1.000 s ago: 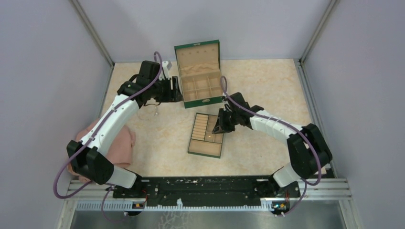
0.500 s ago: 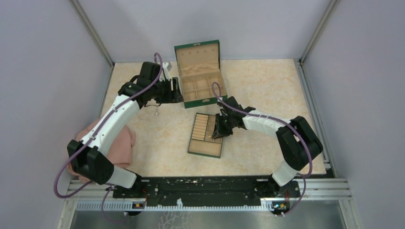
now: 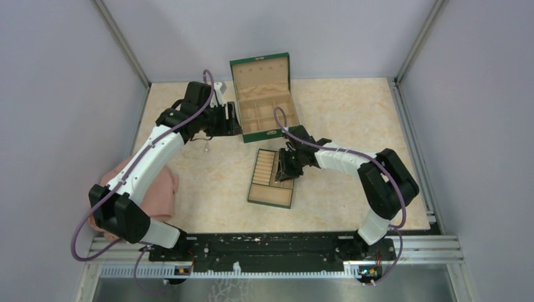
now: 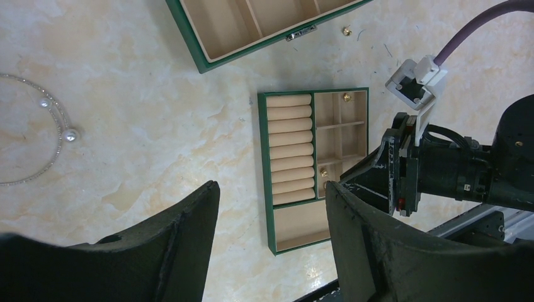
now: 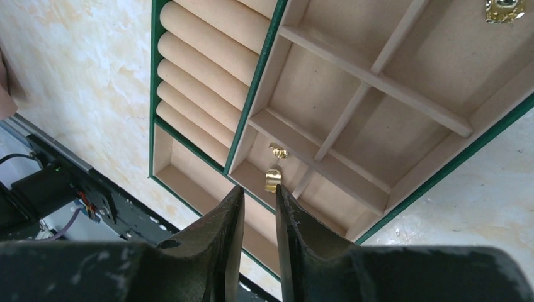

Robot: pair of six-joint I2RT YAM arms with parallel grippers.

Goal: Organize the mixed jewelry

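Right wrist view now looks straight down into the divided tray (image 5: 255, 100): over the last second your right gripper (image 5: 259, 192) has come down a little lower over its small compartments. Its fingers are drawn nearly together, with a gold piece (image 5: 272, 179) right at the tips. I can't tell whether it is pinched or lying loose. A second gold piece (image 5: 278, 151) sits in the compartment just beyond, so sorting is under way. Your left gripper (image 4: 272, 189) has held its place beside the green box (image 4: 187, 38), fingers wide apart and empty. Waiting on the table: the chain loop (image 4: 70, 134) and a stray gold speck (image 4: 346, 29).
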